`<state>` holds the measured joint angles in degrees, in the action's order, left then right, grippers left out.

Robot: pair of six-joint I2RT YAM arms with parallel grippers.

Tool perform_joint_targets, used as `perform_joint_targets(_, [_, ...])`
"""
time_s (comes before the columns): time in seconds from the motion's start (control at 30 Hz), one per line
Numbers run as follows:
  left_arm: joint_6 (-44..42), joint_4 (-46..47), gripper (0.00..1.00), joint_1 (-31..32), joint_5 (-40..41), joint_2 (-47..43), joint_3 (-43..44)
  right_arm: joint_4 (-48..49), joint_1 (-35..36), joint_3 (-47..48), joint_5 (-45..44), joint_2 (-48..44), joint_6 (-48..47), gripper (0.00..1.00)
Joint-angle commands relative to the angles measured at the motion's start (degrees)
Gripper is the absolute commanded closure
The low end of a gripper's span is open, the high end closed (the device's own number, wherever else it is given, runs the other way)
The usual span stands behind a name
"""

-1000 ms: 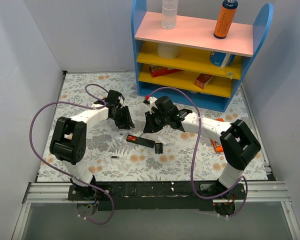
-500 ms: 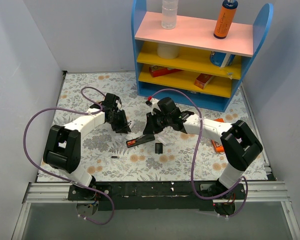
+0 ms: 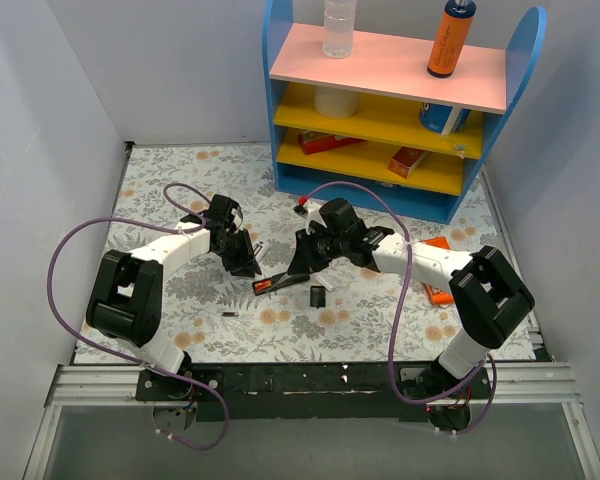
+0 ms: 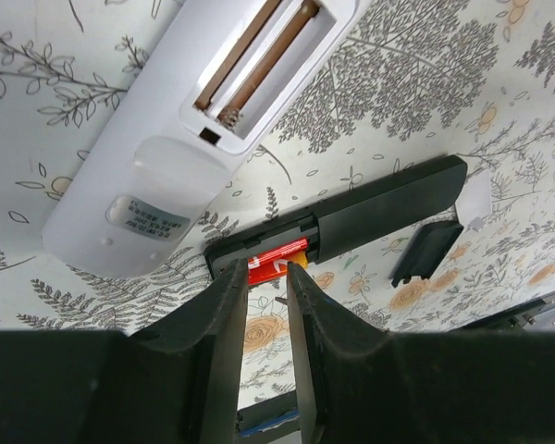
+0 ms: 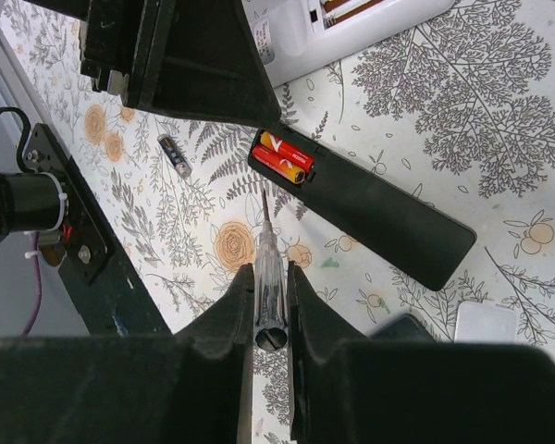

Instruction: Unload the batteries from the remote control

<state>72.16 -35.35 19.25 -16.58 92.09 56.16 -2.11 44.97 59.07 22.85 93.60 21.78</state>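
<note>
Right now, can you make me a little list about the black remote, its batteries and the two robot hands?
remote control: lying on the flowery table, back open
back cover: off, lying beside the remote
batteries: two, red, inside the open compartment
right gripper: shut on a screwdriver, tip pointing at the batteries
left gripper: slightly open, empty, above the remote's battery end

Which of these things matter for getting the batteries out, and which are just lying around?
For the job: remote control, batteries, back cover, screwdriver in right gripper.
Lying about: white remote, small dark cylinder, blue shelf.
</note>
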Motion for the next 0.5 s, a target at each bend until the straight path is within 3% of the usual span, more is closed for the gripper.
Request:
perform_joint_targets(0.0, [0.5,1.0,0.77,0.2,-1.5,-3.9,-1.6,3.6,-0.1,-1.0,1.8,-2.4,0.9,0.99])
perform_joint_targets(0.2, [0.6,0.9,0.76,0.2,-0.5,-4.5,-2.4,2.3,-0.1,0.1,-0.3,-3.2,0.1,0.99])
perform_joint_targets(0.47, [-0.1,1.1,0.74,0.2,-0.5,-3.6,-2.5,-6.3,-0.1,2.2,-9.1,-2.6,-3.3,0.99])
